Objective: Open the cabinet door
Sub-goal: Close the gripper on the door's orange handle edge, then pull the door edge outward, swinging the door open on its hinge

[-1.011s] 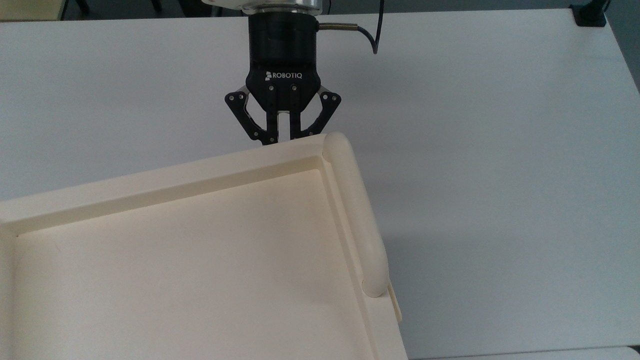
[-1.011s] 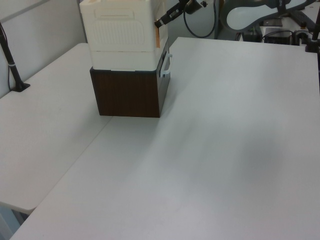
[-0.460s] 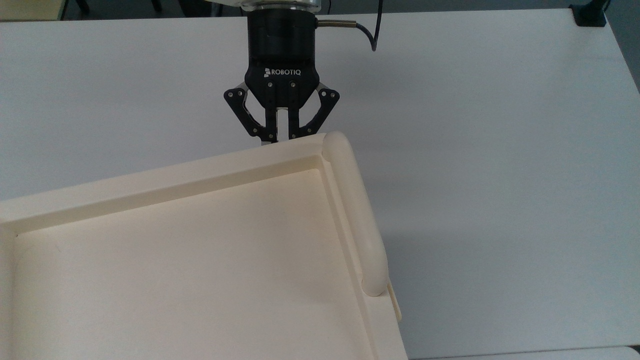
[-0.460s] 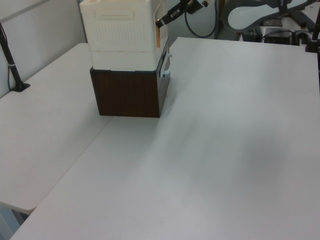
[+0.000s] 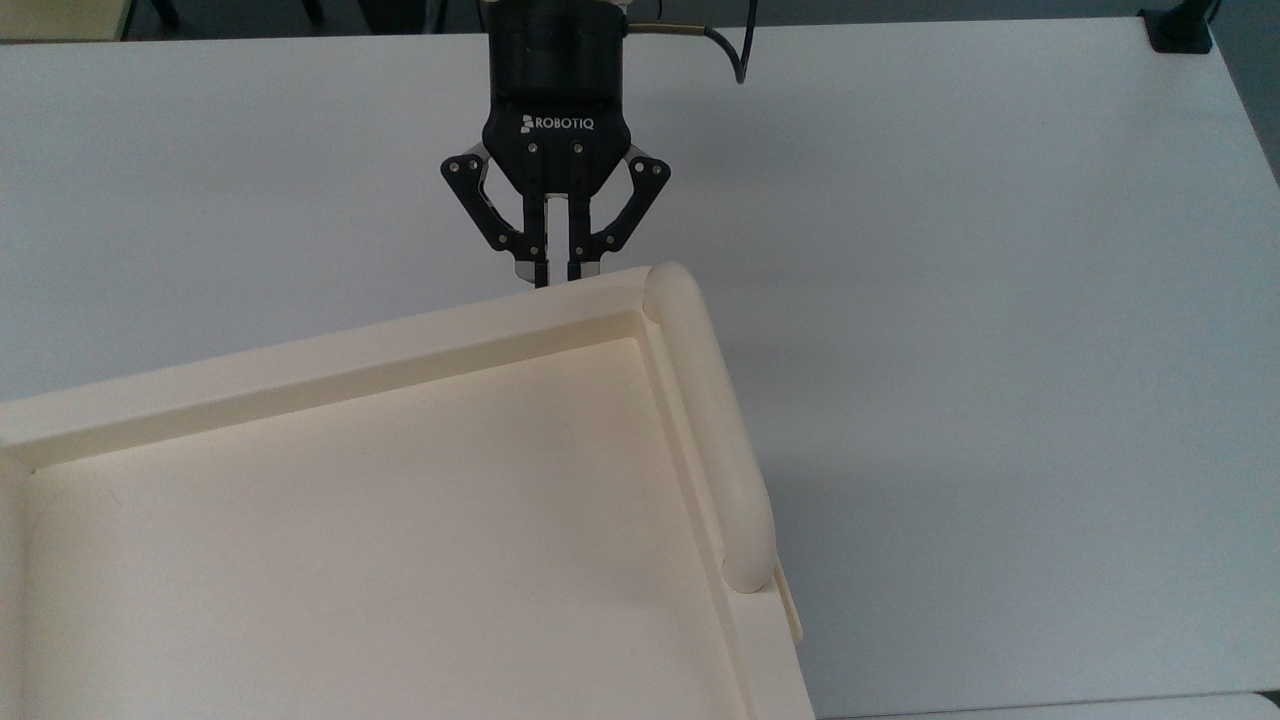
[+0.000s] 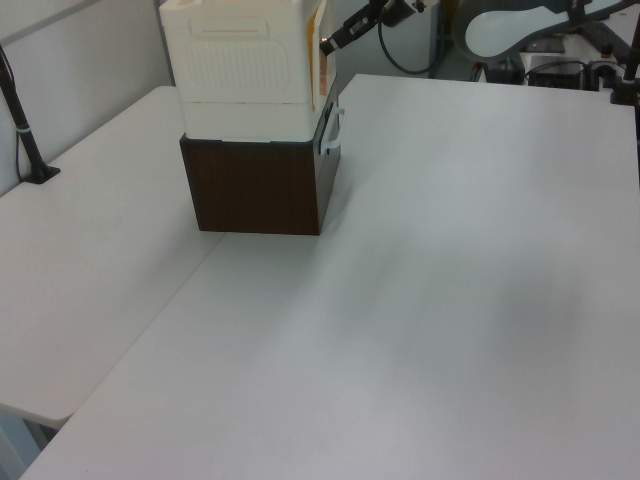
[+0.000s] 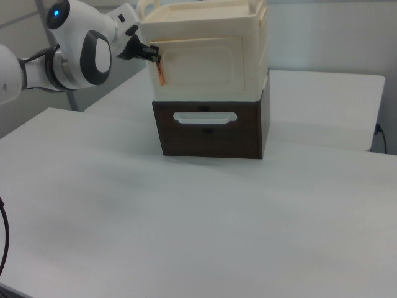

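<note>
Since the earlier frames, the black two-finger gripper has been drawn back a little from the cream cabinet in the top view, and the cabinet door's free edge has come slightly away from the cabinet front in the left view. The thin flat cream plastic cabinet door, with its raised rim and recessed inner face, is seen on the front of the cream plastic upper cabinet, above a dark brown wooden drawer box fitted with a pale bar handle. In the right view an orange strip is shown along the door's edge at the right view's left, and the gripper tips are placed right at that edge. In the left view the door edge is seen slightly ajar, with the gripper just beside it. In the top view the fingers are seen nearly together, with only a narrow slit between them; whether the door edge is pinched there cannot be told. The wide cream tray-like top with its rounded tube bar is seen below the gripper in the top view. Everything is set on a white table, and the white robot arm is seen at the right view's left.
</note>
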